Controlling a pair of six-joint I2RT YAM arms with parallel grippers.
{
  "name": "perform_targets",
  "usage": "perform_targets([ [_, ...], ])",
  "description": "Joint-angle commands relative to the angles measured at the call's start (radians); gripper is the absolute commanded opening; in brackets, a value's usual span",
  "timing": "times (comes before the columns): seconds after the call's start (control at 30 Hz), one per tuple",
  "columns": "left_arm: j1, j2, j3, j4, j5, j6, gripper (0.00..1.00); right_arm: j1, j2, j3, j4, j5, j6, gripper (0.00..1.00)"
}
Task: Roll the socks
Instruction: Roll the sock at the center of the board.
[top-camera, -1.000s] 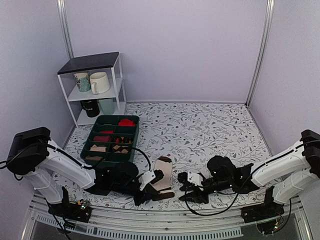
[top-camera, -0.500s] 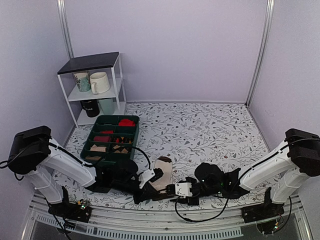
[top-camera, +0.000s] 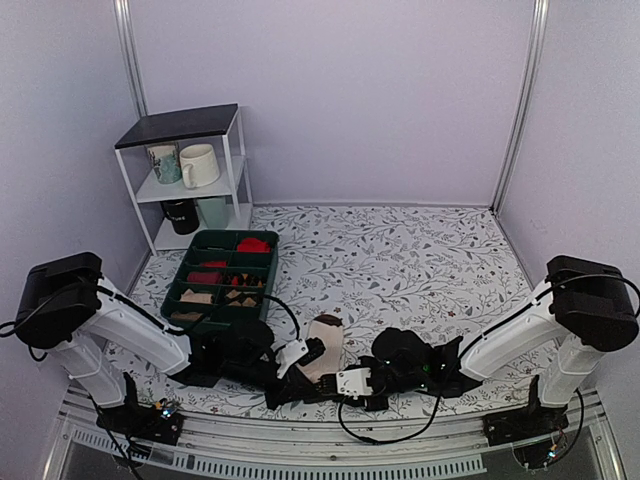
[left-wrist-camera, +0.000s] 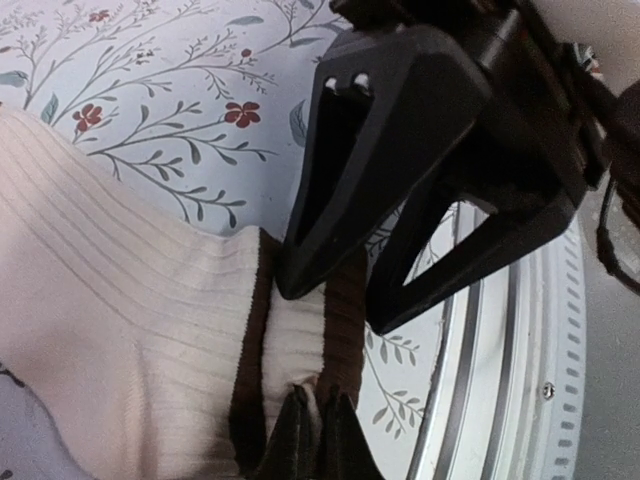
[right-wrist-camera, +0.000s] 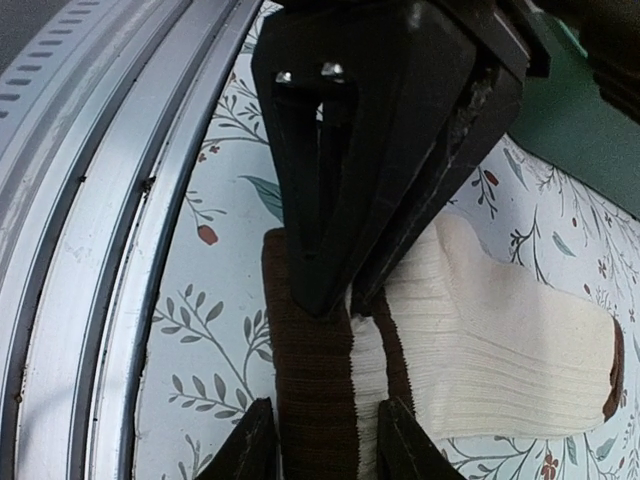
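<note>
The socks (top-camera: 322, 352) lie flat near the table's front edge, cream with dark brown bands at the near cuff (right-wrist-camera: 315, 380). My left gripper (left-wrist-camera: 318, 430) is shut, pinching the cuff edge between the brown bands (left-wrist-camera: 345, 330). It reaches in from the left (top-camera: 300, 385). My right gripper (right-wrist-camera: 325, 430) comes in from the right (top-camera: 328, 387) and faces the left gripper tip to tip. It is open, with one finger on each side of the brown cuff. In the right wrist view the left gripper (right-wrist-camera: 340, 300) presses down on the cuff. The socks' far end (right-wrist-camera: 612, 370) is brown.
A green divided tray (top-camera: 262, 300) holding rolled socks, some of them red (top-camera: 253, 244), stands behind and left of the socks. A white shelf with mugs (top-camera: 199, 165) is at the back left. The metal rail (right-wrist-camera: 90, 200) of the table's near edge runs close beside the cuff.
The right arm has swung left along the front edge until its fingers straddle the cuff. The left gripper has stayed shut on the cuff.
</note>
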Motion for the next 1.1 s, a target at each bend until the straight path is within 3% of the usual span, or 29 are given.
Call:
perform_targets([
  [0.0,0.007,0.027,-0.049,-0.163,0.032,-0.01,0.0,0.01,0.046,0.019,-0.068,-0.012,0.027,0.31],
  [0.1,0.007,0.03,-0.048,-0.161,0.034,-0.006,0.0,0.01,0.059,0.032,-0.113,-0.012,0.063,0.12],
  [0.2,0.006,0.008,-0.039,-0.174,-0.009,0.014,0.0,0.01,0.068,0.068,-0.204,-0.013,0.099,0.05],
  [0.27,0.004,-0.038,-0.034,-0.189,-0.07,0.04,0.02,0.01,0.064,0.09,-0.271,-0.036,0.142,0.03],
  [0.37,-0.023,-0.157,-0.053,-0.189,-0.195,0.091,0.16,0.007,0.047,0.11,-0.345,-0.124,0.193,0.03],
  [0.43,-0.056,-0.259,-0.082,-0.165,-0.277,0.13,0.35,-0.001,0.044,0.133,-0.407,-0.195,0.22,0.03],
  [0.57,-0.112,-0.459,-0.163,-0.114,-0.365,0.205,0.44,-0.027,0.064,0.218,-0.556,-0.298,0.279,0.03],
  [0.77,-0.149,-0.553,-0.235,-0.056,-0.364,0.263,0.45,-0.12,0.154,0.354,-0.755,-0.481,0.375,0.04],
  [1.07,-0.236,-0.408,-0.205,0.014,-0.442,0.314,0.47,-0.185,0.296,0.488,-0.854,-0.608,0.474,0.05],
])
